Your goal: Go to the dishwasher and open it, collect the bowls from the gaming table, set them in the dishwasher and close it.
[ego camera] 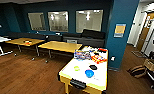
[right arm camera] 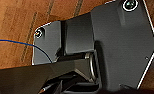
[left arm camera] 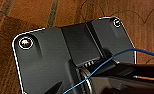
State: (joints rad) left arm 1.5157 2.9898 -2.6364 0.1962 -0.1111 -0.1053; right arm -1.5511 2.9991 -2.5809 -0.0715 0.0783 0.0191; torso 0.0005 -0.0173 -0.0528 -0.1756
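Blue bowl [ego camera: 89, 73] beside green bowl [ego camera: 76, 68] on gaming table [ego camera: 68, 71], wooden tables [ego camera: 60, 46] beyond.

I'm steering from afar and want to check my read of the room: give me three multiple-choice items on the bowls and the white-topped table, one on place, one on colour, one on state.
1. Where are the two bowls?
A. on the white-topped table
B. on the wooden floor
C. on the nearer wooden table

2. What colours are they?
A. red and yellow
B. green and blue
C. both white

3. How do the bowls stand to each other?
A. stacked
B. apart, side by side
C. one held by a claw

Answers:
1 A: the green bowl and the blue bowl sit on the white-topped table, toward its near end.
2 B: one is lime green, the other bright blue.
3 B: bare white top shows between them, and nothing grips either.
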